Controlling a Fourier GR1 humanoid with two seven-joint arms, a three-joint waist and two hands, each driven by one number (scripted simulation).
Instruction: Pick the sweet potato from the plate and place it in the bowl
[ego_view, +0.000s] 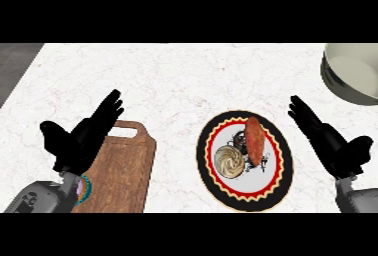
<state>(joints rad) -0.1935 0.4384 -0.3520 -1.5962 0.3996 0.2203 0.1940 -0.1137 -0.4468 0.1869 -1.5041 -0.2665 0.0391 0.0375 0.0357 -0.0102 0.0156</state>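
Observation:
An orange-brown sweet potato (255, 139) lies lengthwise on a patterned plate (244, 198) with a black rim and red zigzag ring, at the lower middle of the counter. A pale bowl (353, 70) sits at the upper right, cut by the view's edge. My right hand (334, 145) is open just right of the plate, fingers straight and pointing up-left, apart from the potato. At the left my left hand (83, 137) is open too, hovering over a cutting board.
A wooden cutting board (125, 170) with a handle slot lies left of the plate, partly under my left hand. The white marble counter (184, 80) ends at the left in a dark strip (15, 65).

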